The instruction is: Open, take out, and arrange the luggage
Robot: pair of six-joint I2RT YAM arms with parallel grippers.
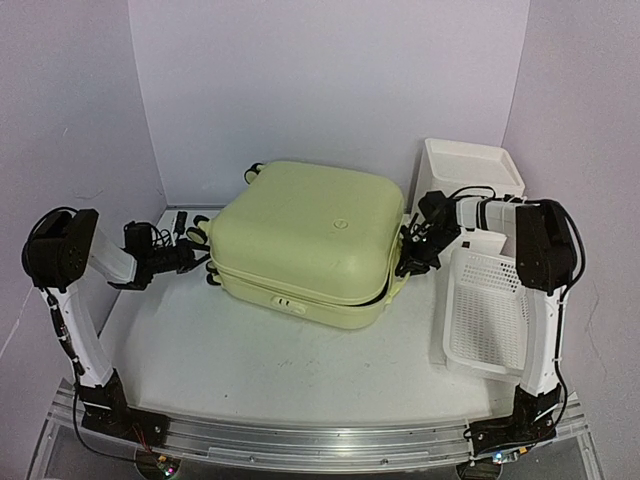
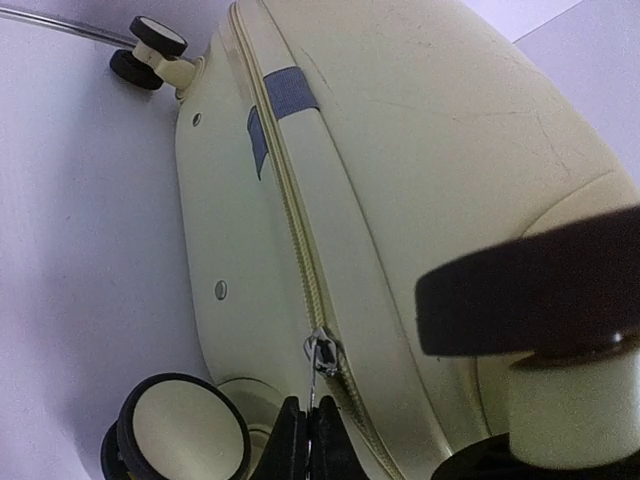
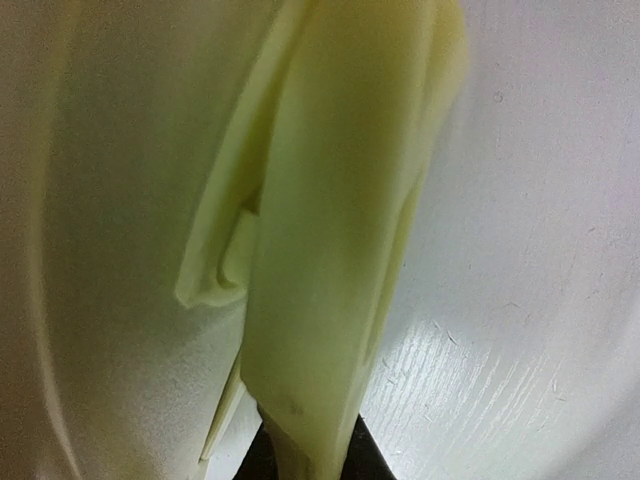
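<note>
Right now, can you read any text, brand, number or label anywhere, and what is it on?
No legible text in any view.
The round logo on the suitcase lid: too small to read.
The grey patches on its side: no lettering shows.

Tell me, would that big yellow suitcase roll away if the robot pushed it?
Probably not: the luggage lies flat, its caster wheels poking sideways, so it would likely slide on the table. Its hard shell looks stiff, and smooth enough to be slippery. It fills much of the table, so perhaps heavy to lift.
</note>
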